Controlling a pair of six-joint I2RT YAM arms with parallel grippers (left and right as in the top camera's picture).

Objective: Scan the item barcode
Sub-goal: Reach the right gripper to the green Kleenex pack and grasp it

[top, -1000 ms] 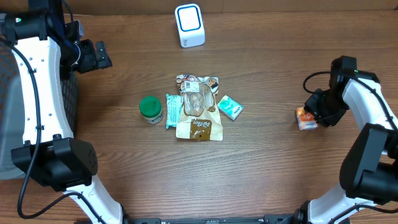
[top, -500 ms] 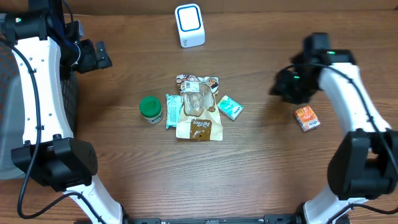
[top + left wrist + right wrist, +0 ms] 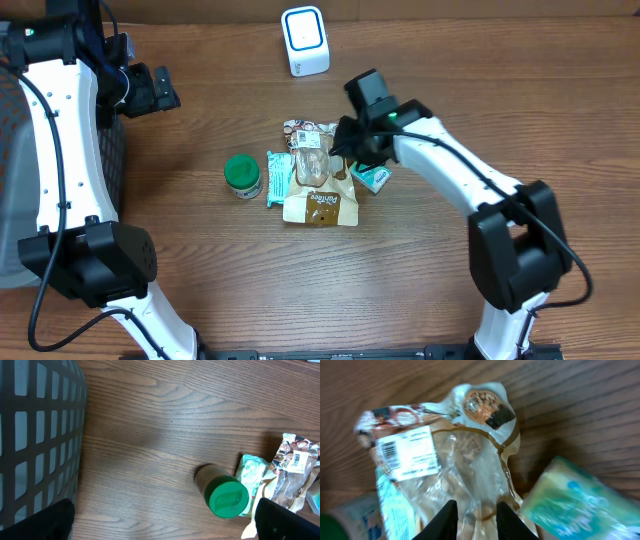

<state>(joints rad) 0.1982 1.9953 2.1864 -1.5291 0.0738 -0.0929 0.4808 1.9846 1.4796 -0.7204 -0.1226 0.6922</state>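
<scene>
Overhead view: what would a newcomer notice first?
The right hand hovers over a clear snack bag among the packets in the middle. Next come the white scanner at the top of the view and the green-lidded jar left of the packets.

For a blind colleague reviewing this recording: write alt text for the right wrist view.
The right tool, fingertips apart, hovers over a clear snack pouch that has a white barcode label on its left side. A blurred teal packet lies to the pouch's right on the wooden table.
</scene>
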